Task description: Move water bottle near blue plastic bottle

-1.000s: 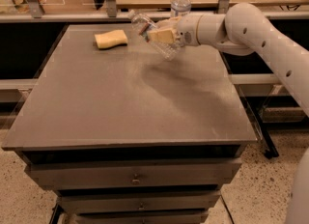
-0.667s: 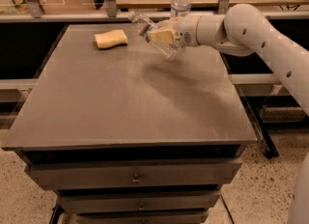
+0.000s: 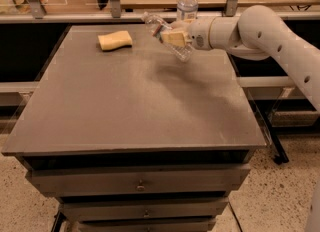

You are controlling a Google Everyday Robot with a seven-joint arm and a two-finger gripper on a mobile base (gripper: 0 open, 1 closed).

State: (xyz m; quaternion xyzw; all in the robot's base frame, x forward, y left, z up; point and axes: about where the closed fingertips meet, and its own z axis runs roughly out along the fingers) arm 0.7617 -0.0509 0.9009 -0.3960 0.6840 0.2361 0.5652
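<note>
camera view: gripper apparently releasing the tilted water bottle, near the blue plastic bottle.

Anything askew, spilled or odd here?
Only the water bottle: it is steeply tilted, cap toward the far left, being released by the gripper above the table's far right part. The blue bottle behind it stands upright, and the sponge lies flat. No spill or damage shows.

Clear water bottle tilted, aloft at the opening end effector; blue plastic bottle upright just behind.
</note>
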